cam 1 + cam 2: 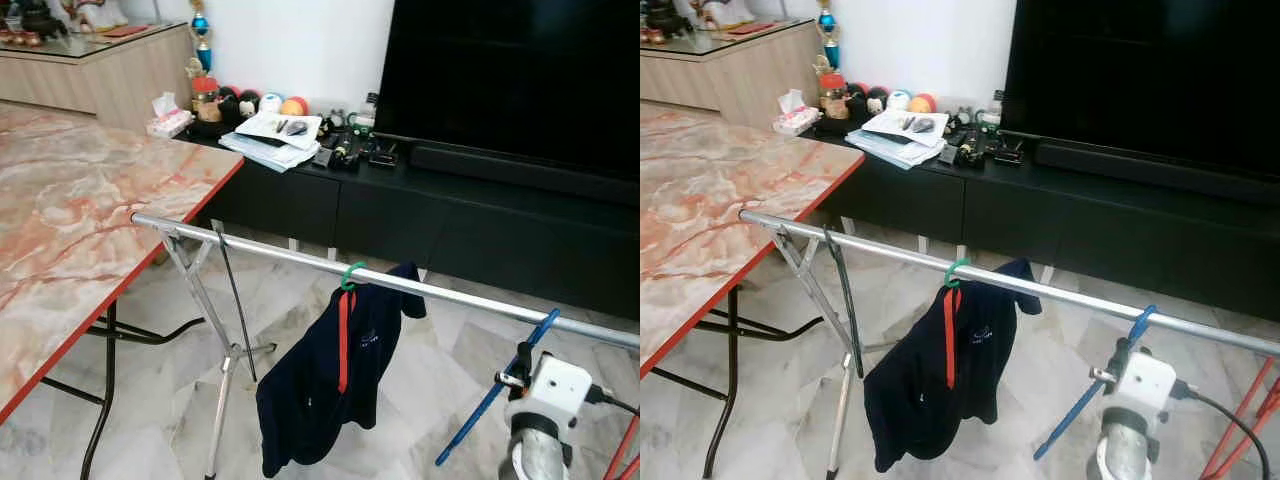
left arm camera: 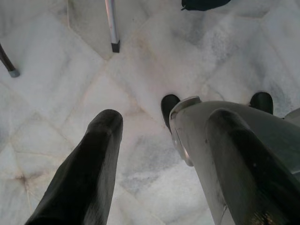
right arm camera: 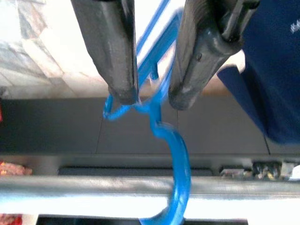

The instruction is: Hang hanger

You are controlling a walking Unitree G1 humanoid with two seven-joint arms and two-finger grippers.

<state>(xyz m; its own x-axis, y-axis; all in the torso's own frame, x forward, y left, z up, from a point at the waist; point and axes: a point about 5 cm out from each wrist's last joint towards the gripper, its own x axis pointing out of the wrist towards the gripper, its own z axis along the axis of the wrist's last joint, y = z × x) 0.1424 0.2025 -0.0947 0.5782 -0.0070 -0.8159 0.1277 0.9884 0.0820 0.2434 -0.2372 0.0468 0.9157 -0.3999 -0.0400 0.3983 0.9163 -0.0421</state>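
Right gripper: fingers pinched on the neck of the blue hanger, hook lying over the silver rail. Left gripper: fingers spread, nothing between them, aimed at the marble floor. Farther along the rail: green hanger carrying a navy shirt. Beyond: black TV cabinet.

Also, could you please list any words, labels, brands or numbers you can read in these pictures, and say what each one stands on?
No text reads clearly enough to quote.
Navy shirt on the rail: a small pale chest print, too small to read.
Papers on the black TV cabinet: print too small to read.
Tissue pack: markings blurred.
Blue hanger between the right gripper fingers: no lettering visible.
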